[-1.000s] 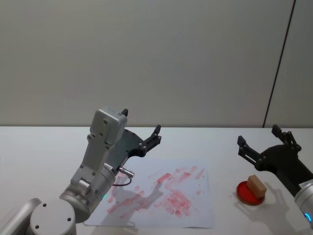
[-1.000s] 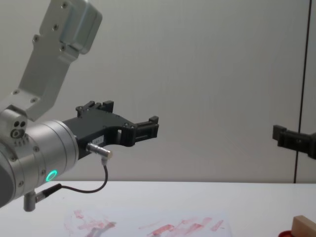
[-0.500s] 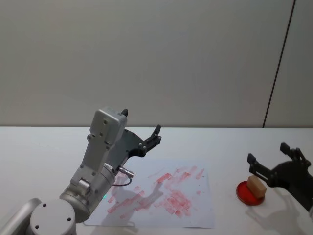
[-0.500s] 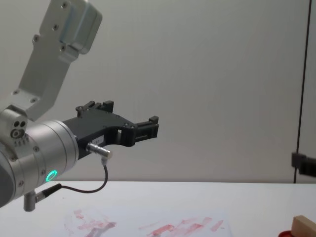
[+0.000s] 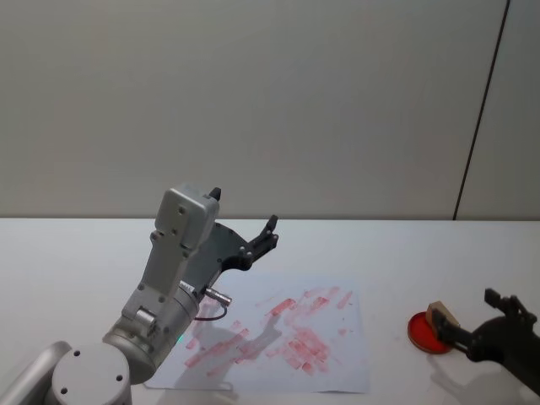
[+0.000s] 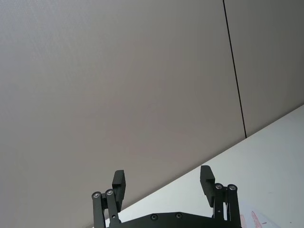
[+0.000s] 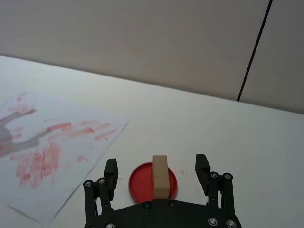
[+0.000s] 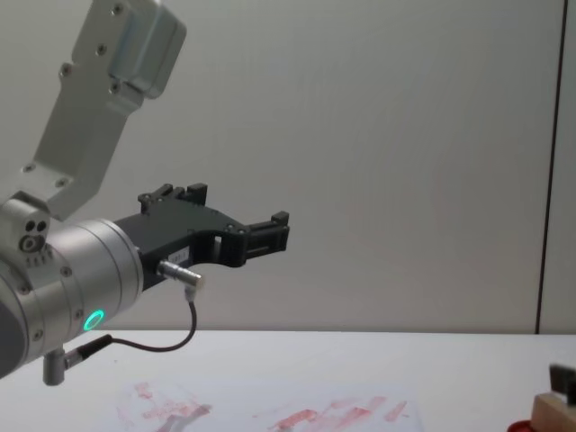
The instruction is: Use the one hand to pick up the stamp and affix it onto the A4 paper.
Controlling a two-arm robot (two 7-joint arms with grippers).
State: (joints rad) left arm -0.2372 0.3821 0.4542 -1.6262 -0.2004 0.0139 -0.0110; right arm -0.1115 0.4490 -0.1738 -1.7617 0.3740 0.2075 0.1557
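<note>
Between the released fingers (image 7: 203,167) of the right hand (image 7: 156,164), the stamp (image 7: 160,178) sits ungrasped on the red disc (image 7: 137,184); pickup and pressing onto the A4 paper (image 7: 57,156) remain; the left hand (image 6: 162,183) is parked, fingers apart.

I count one stamp (image 7: 160,175), in line with gap between right gripper's (image 7: 156,165) jaws. One red disc (image 7: 140,183), under stamp. One A4 paper (image 7: 57,156), well off to side of those jaws. Two grippers total, left gripper (image 6: 162,174) second. Both have jaws apart.
</note>
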